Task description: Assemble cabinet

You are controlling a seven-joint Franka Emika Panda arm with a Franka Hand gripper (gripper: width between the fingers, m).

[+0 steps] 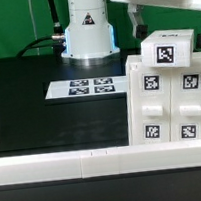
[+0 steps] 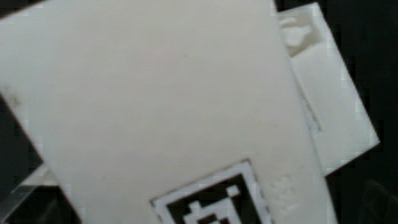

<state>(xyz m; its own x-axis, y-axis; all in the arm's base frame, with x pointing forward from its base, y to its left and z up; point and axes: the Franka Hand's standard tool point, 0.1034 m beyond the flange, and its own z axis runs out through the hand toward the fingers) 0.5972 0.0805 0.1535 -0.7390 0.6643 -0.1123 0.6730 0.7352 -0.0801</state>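
on the black table (image 1: 27, 91), white tagged cabinet (image 1: 168, 96)

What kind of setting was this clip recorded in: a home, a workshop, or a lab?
Most likely a robotics lab bench: a green backdrop behind a black table, the arm's base mounted on it, a marker board lying flat, and the tagged white cabinet.

We see a green backdrop (image 1: 20, 21) behind a black table (image 1: 32, 91). The marker board (image 1: 85, 87) lies flat on it, near the middle. A white rail (image 1: 65, 165) runs along the table's near edge. Light is even, with soft glare on the tabletop.
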